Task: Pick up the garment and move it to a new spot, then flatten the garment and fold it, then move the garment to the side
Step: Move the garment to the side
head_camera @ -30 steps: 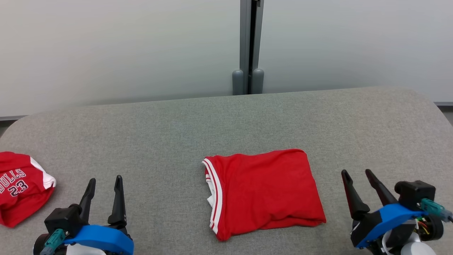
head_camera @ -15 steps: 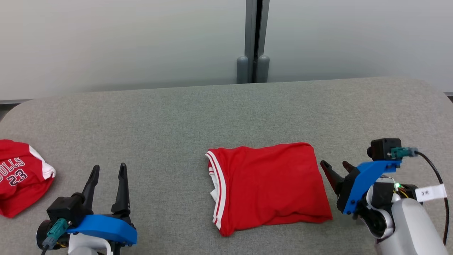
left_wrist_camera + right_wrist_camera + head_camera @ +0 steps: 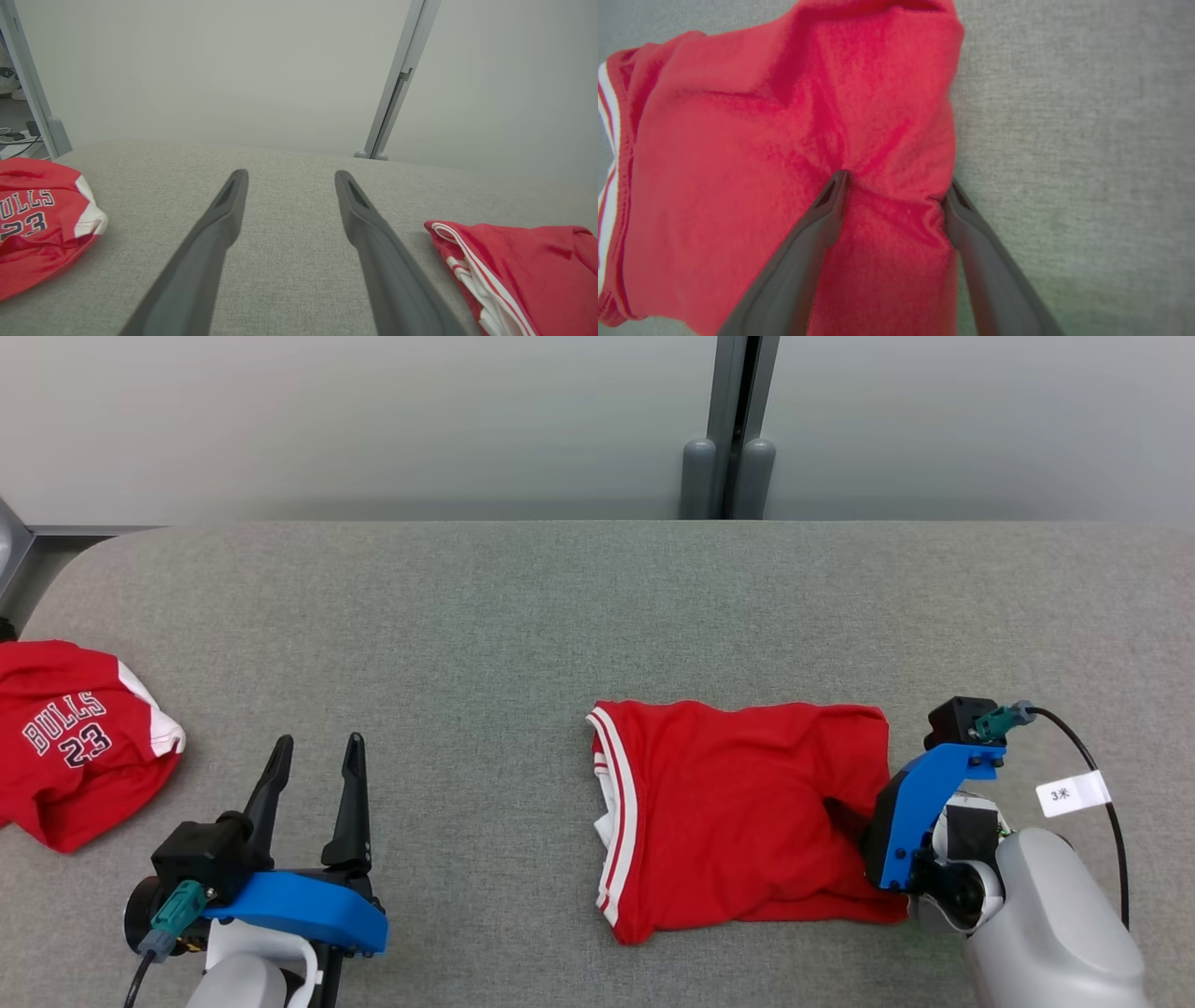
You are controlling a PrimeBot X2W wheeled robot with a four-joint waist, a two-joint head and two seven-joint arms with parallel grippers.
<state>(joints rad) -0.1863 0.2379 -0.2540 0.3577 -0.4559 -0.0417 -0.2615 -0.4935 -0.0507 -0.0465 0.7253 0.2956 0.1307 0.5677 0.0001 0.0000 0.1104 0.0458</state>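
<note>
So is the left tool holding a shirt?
No, the left tool stands open over the bare table, gripping nothing.

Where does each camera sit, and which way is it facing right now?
Head view: on the head, facing forward and down at the grey table; shows the left gripper, open, and the right gripper at the folded garment.
Left wrist view: on the left wrist, facing along the table toward the wall; own open fingers.
Right wrist view: on the right wrist, facing down at the garment; own open fingers.
Shared: all three show the garment.
</note>
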